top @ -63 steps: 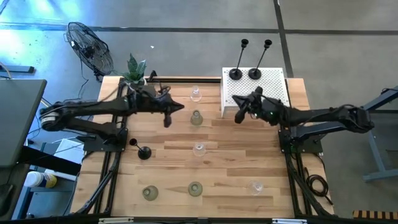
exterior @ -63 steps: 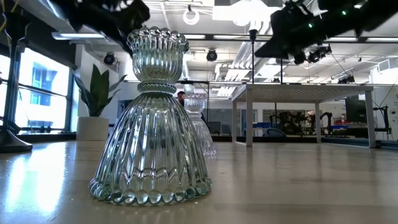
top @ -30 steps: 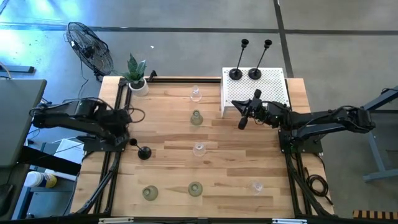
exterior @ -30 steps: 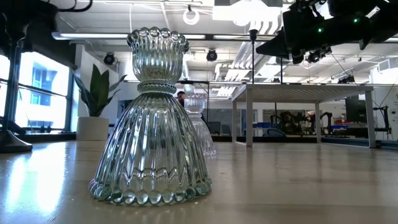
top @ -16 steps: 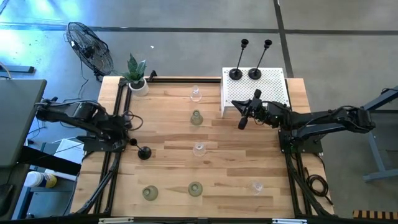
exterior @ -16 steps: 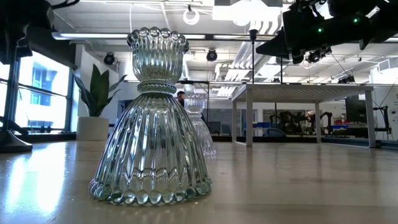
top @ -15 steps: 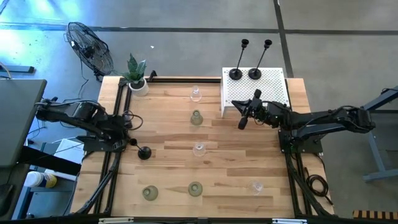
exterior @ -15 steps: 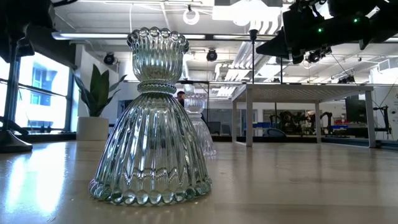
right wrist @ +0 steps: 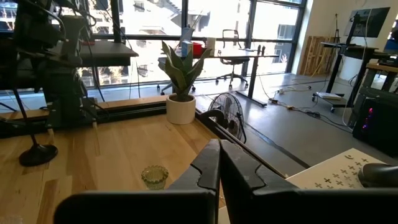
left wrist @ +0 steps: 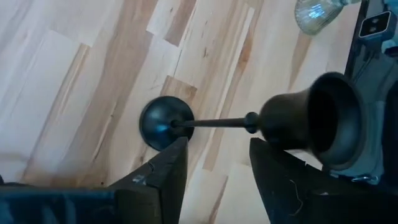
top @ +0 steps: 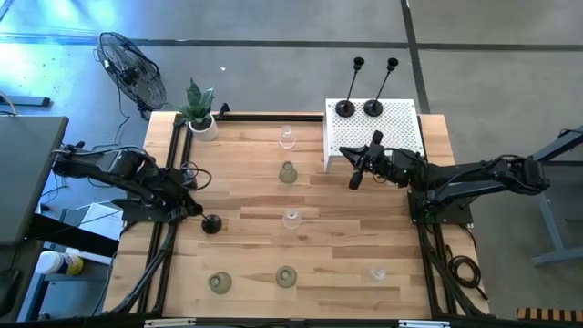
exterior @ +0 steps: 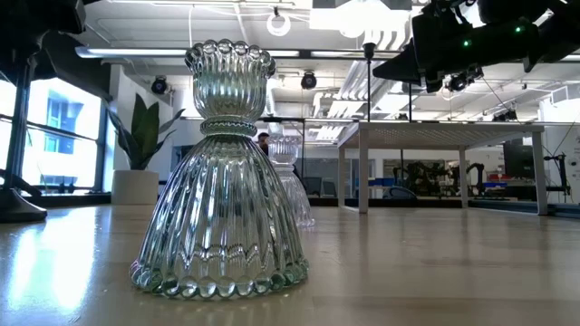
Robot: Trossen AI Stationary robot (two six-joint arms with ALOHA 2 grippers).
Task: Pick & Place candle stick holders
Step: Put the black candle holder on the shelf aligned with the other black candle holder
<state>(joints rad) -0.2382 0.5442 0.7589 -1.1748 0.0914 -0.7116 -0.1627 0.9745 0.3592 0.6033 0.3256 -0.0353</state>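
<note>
A black candle stick holder (top: 210,223) stands on its round base (left wrist: 165,122) near the table's left edge; its thin stem rises to a cup (left wrist: 323,118). My left gripper (top: 190,207) hovers over that cup, pointing steeply down. It is open (left wrist: 217,143), a finger on either side of the stem and below it in the wrist view, touching nothing. Two more black holders (top: 345,107) stand on the white perforated box (top: 401,137). Squat glass holders (top: 291,219) (top: 288,173) are spread over the table. My right gripper (top: 353,179) is shut and level by the box.
A potted plant (top: 199,114) stands at the far left corner. In the low view a ribbed glass holder (exterior: 219,172) stands close in front, with another (exterior: 292,181) behind it. A floor fan (top: 132,73) stands beyond the table.
My left gripper has swung from the far left part of the table toward the near edge. It has come down over the black holder's top. The right arm has kept still, and no holder has moved.
</note>
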